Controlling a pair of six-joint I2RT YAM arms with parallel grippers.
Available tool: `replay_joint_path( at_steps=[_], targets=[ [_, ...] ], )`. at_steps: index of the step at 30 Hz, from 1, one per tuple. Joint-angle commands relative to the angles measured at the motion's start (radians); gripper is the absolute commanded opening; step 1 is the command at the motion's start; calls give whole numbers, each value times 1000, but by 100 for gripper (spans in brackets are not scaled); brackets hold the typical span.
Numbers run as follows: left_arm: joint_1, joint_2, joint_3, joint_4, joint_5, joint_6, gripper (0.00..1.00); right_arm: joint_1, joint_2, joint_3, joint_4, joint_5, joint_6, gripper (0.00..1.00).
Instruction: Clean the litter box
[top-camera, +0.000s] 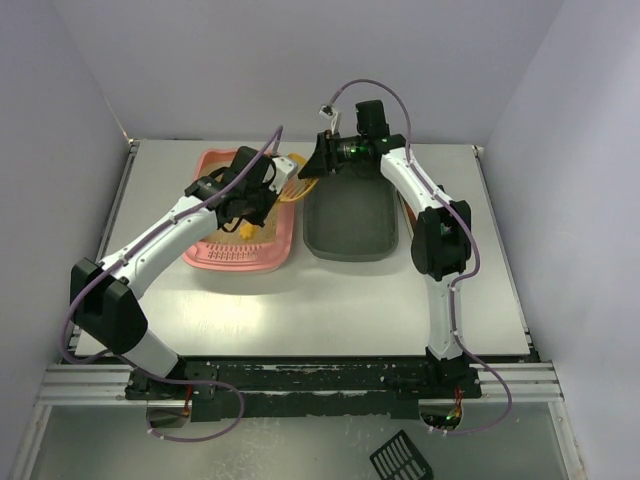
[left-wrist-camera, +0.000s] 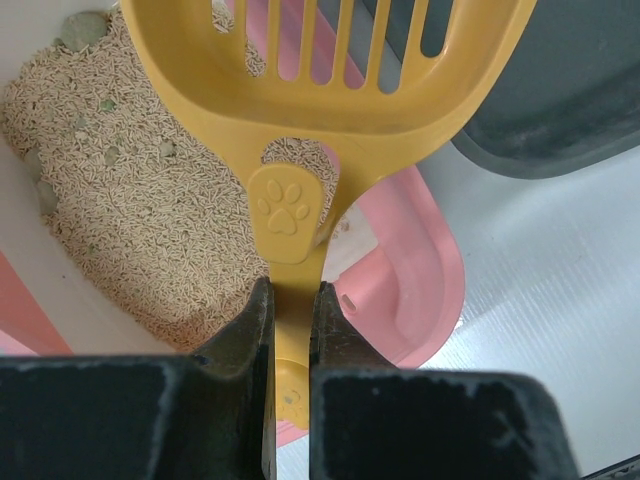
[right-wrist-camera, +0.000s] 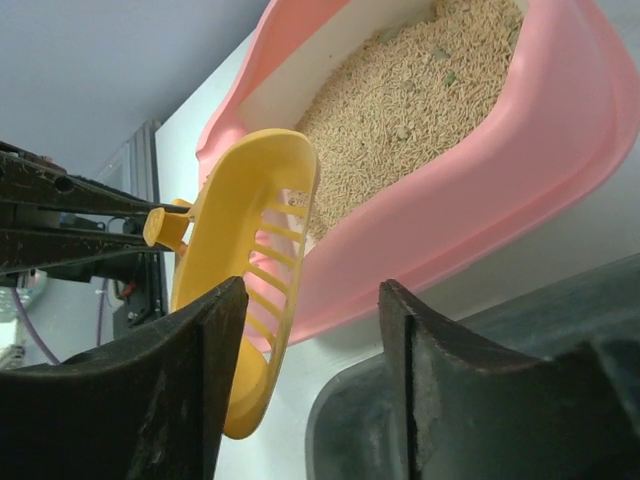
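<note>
Left hand (left-wrist-camera: 292, 296) clamped on the handle of a yellow slotted litter scoop (left-wrist-camera: 330, 112), over the right rim of the pink litter box (top-camera: 240, 259).

The counter (top-camera: 330, 310) carries the litter box on its left half, toward the far edge, just beside a dark grey tray (top-camera: 350, 225) near the centre. The box looks like stiff, smooth plastic. Loaded with loose tan litter (left-wrist-camera: 150, 220), it is probably weighty and would spill if tipped, so the wide rim is the likely place to hold it, kept level. The scoop head hangs tilted between box and tray and its slots show nothing caught. It looks light and rigid, and its narrow handle could twist in the grip. The right hand (right-wrist-camera: 310, 290) hovers with fingers apart over the grey tray's far-left corner, holding nothing. A few greyish clumps (left-wrist-camera: 85, 28) lie in the litter.
</note>
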Motion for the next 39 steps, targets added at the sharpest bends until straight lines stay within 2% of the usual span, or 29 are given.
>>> replay_joint_path(
  at_steps=[1,4,8,10,11,12,13,14,17,21,23,25,28,29,30,35,37,39],
  targets=[
    [-11,7,41,37,-19,1,7,16,7,40,-51,21,-39,49],
    [-10,14,48,39,-33,-7,7,25,10,54,-76,28,-58,32],
    [-11,20,67,40,-44,-44,7,28,1,58,-73,58,-58,1],
    [-11,8,64,61,-33,-76,15,28,-4,75,-73,79,-54,0],
    [-11,5,64,63,-8,-88,27,28,-7,84,-75,88,-53,0],
    [-11,5,73,54,23,-92,50,28,-12,89,-76,94,-51,0],
    [-10,5,89,40,44,-103,69,26,-16,91,-74,94,-50,0],
    [-11,7,106,26,53,-121,74,26,-23,93,-77,95,-53,0],
    [-10,17,174,-35,50,-205,80,23,-45,81,-79,97,-67,0],
    [-7,52,324,-164,129,-205,82,11,-70,49,-72,98,-79,0],
    [9,22,333,-156,177,-215,99,-1,-77,36,-62,86,-69,0],
    [69,-57,228,-47,298,-251,99,-16,-89,19,-46,63,-53,0],
    [296,-156,25,187,769,-384,99,-55,-118,-19,7,1,-14,0],
    [351,-162,-39,270,886,-452,99,-72,-128,-32,18,-26,5,0],
    [379,-166,-79,324,931,-494,99,-91,-136,-45,49,-59,26,0],
    [388,-132,-196,383,919,-535,99,-172,-191,-149,248,-232,181,0],
    [388,-118,-223,406,940,-525,99,-177,-214,-195,295,-241,212,0],
    [388,-117,-257,482,968,-553,99,-172,-243,-203,263,-223,177,0]
  ],
)
